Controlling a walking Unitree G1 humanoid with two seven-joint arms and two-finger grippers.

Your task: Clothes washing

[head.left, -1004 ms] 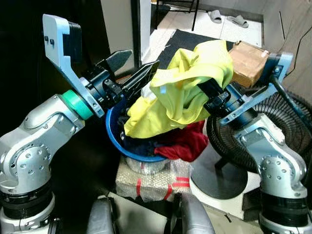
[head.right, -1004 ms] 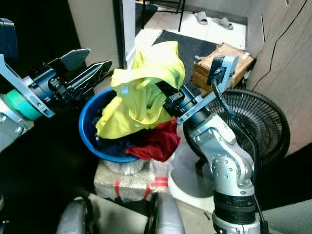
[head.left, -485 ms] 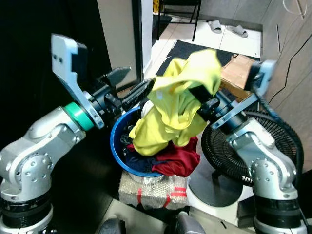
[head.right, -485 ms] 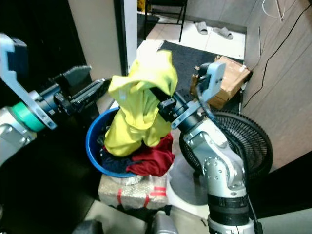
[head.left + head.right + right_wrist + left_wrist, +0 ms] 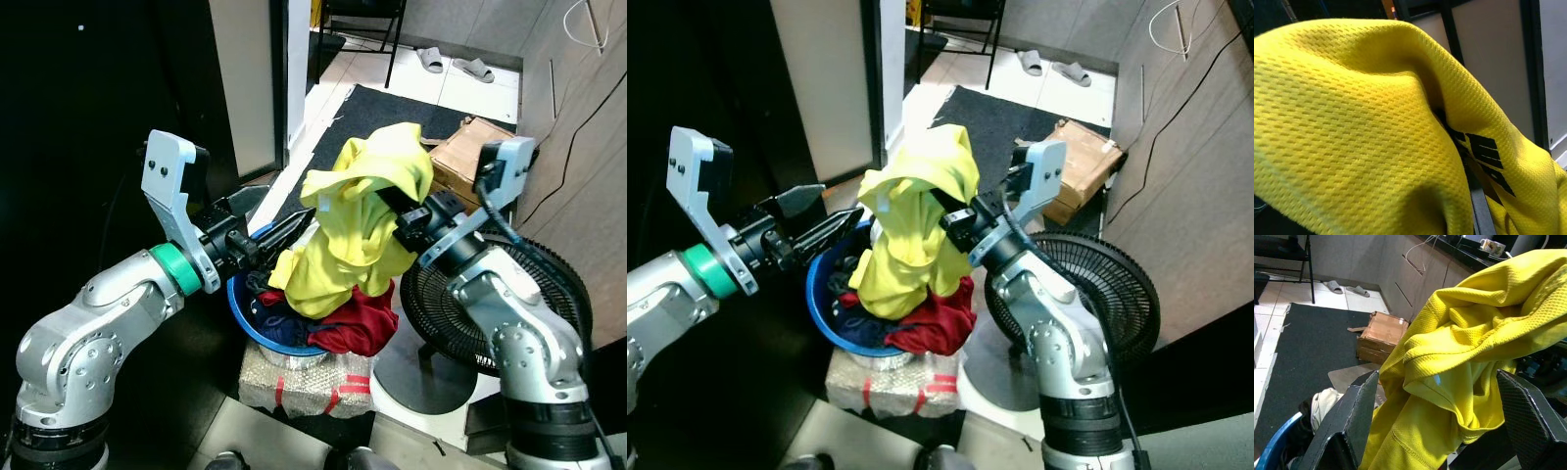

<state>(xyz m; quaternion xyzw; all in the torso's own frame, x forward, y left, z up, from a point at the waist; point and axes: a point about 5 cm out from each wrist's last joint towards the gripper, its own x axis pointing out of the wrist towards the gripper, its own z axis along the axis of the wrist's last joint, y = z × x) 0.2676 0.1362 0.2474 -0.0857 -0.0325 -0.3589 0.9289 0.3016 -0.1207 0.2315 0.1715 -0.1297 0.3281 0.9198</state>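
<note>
Laundry being pulled out of the basin, by the look of it: yellow shirt (image 5: 358, 230) hangs bunched off the right gripper (image 5: 397, 211), lifted up over the blue basin (image 5: 242, 311), lower hem trailing down onto the pile. Right gripper's tips are buried under the cloth, so can't tell how wide they stand, only that the shirt drapes over and hangs from them. Left gripper (image 5: 828, 233) is just beside the shirt at the basin's rim, fingers spread apart w/ nothing between them; in the left wrist view the yellow cloth sits in the gap but untouched. Red garment (image 5: 358, 318) and some dark blue stuff are left in the basin, red one spilling over the edge. My guess: step in hand is lifting the shirt clear; next move prob. needs the left to close on the hanging part, or the right to carry it off w/o dragging the red piece out. Basin sits on a wrapped block (image 5: 309, 377) on the floor. Room: black fan (image 5: 505, 299) standing by the right arm, cardboard box (image 5: 460, 157) behind, dark mat (image 5: 377, 108), slippers (image 5: 453, 64) on pale tile, chair legs at the back, cable on the wood wall.
</note>
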